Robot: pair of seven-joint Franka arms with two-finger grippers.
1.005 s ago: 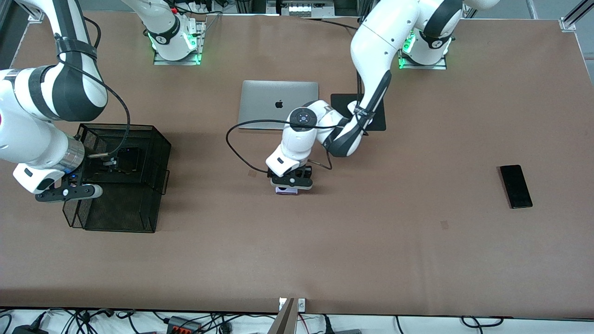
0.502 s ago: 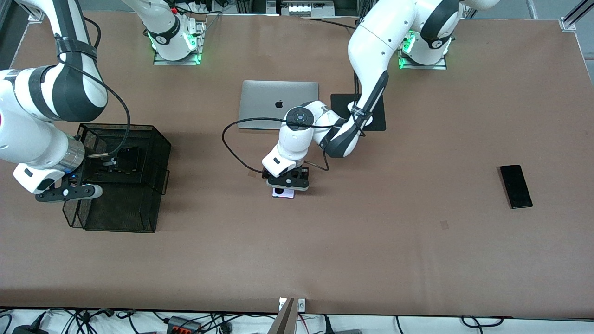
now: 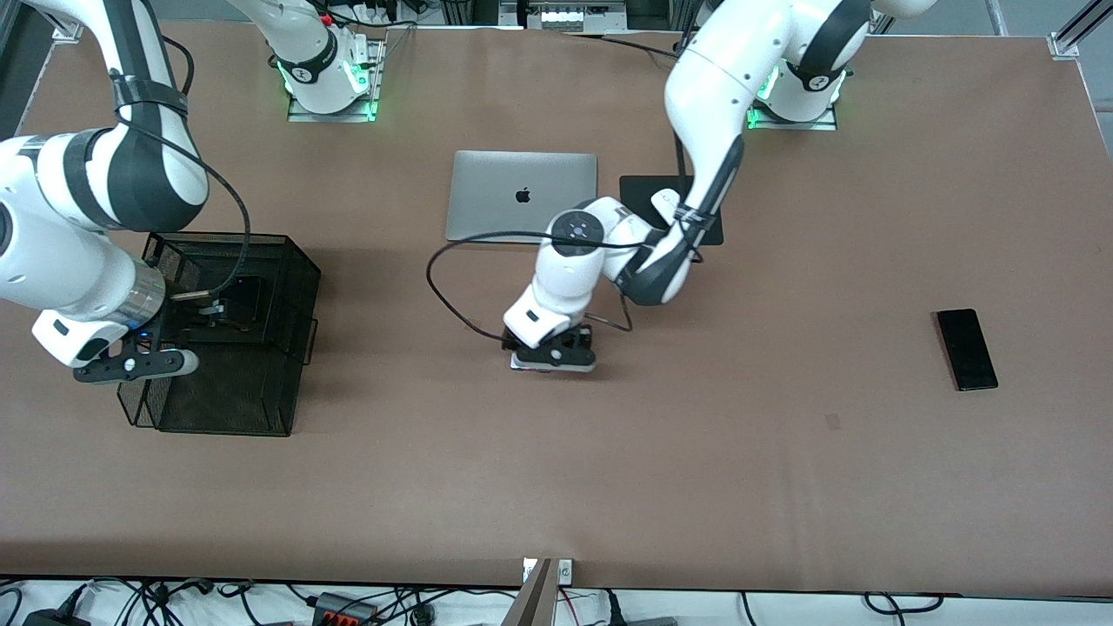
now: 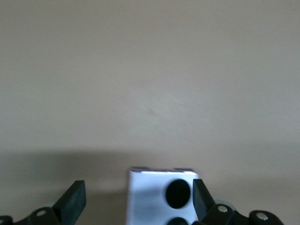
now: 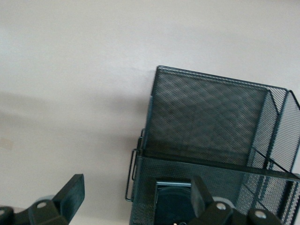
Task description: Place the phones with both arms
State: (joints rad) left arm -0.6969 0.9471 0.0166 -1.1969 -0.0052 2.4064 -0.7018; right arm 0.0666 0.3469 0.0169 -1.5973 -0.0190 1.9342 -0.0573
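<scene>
Front view: the left gripper [image 3: 553, 357] sits low at the centre of the frame, directly over the lavender phone [image 3: 522, 366], of which only a sliver shows at the gripper's edge. The silver laptop [image 3: 520, 195] lies above it in the frame. At the left of the frame the right gripper [image 3: 130, 363] hangs over the black mesh basket [image 3: 296, 261]; the black flip phone [image 3: 245, 299] lies inside the basket. The long black phone [image 3: 966, 349] lies alone at the right of the frame, untouched.

Left wrist view: the jaws stand spread wide and grip nothing. The lavender phone [image 4: 161, 197] lies flat on the table at the bottom centre, closer to one finger than the other.

Right wrist view: these jaws are also spread wide and empty, with the flip phone [image 5: 174, 204] below them in the basket [image 5: 211, 117].

The lavender phone appears set at mid-table for the other arm. To do this well, the left arm should rise straight up, fingers kept apart, so the nearer pad does not drag the phone sideways.
</scene>
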